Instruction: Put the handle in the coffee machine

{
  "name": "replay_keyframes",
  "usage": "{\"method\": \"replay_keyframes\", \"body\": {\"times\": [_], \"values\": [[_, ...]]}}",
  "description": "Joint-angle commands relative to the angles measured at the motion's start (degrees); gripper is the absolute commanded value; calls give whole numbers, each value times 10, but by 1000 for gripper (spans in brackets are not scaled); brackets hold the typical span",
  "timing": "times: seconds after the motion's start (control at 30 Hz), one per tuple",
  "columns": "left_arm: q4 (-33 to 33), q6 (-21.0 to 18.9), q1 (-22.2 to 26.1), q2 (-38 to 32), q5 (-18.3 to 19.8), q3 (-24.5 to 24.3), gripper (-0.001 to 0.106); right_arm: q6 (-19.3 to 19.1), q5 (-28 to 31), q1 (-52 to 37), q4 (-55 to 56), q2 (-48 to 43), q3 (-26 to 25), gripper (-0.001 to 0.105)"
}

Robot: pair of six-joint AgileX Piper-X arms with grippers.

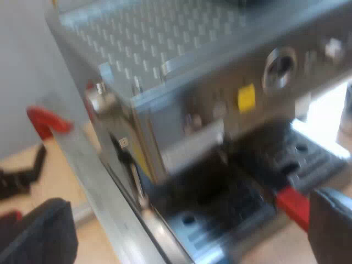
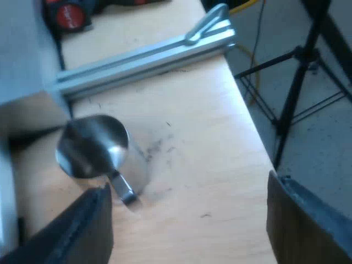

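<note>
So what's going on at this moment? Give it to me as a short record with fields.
Machine: espresso machine, front and drip tray facing the left gripper
Handle: red end at the machine's front, close to one finger; locked in or not, cannot tell
Left gripper: open
Right gripper: right gripper open, over a metal jug on the wooden table

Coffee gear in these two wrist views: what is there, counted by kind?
Coffee machine: 1
Red-ended handle: 1
Metal jug: 1
Total: 3
</note>
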Motion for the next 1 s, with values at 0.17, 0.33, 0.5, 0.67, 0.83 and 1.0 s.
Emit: {"method": "replay_keyframes", "body": {"times": [0.17,0.33,0.5,0.67,0.83,1.0], "values": [[29,-6,1,-82,-21,16,86,-53,0,-4,40,-131,14,62],[62,-4,1,-146,-21,16,86,-53,0,-4,50,-216,14,62],[96,-4,1,-213,-21,16,86,-55,0,-4,81,-289,14,62],[166,16,1,-293,-21,25,86,-57,0,-4,127,-364,14,62],[266,45,1,-338,-26,23,86,-57,1,-4,174,-409,7,62],[284,48,8,-337,-30,13,86,-62,-3,-2,203,-407,6,62]]}}
